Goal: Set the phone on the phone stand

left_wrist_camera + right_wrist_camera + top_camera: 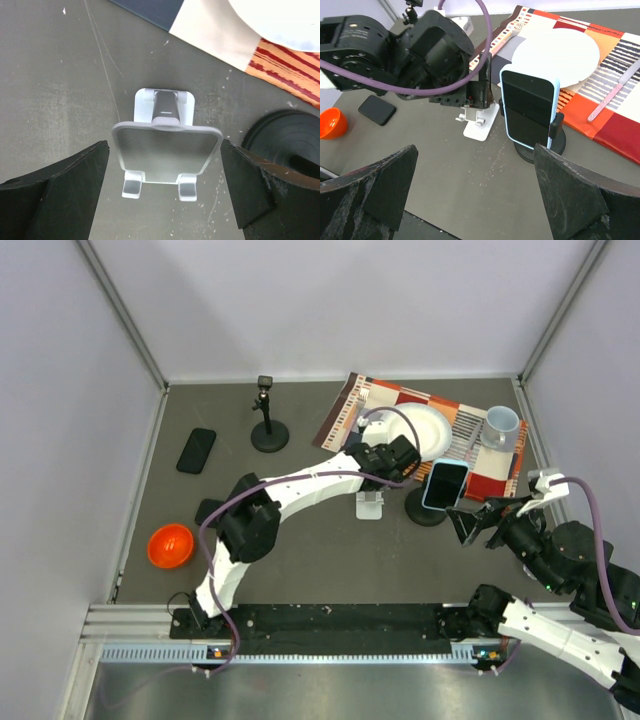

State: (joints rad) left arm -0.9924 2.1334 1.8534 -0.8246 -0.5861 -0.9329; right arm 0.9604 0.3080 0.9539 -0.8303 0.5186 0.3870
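Near the middle of the scuffed, matte dark grey bench (300,560), walled in pale panels (60,390), the small white plastic phone stand (165,150) is set upright, flanked untouched by the parted left jaws. Just beside it, a glossy light-blue-cased phone (445,485) is clamped upright in a black round-based holder (422,512). The right jaws are spread wide, empty.

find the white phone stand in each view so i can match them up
top external: white phone stand just right of centre, slightly below the middle.
left wrist: stand fills the centre.
right wrist: stand at mid-height, on the centre line.
shared landmark: black round base, directly right of the stand in all three.
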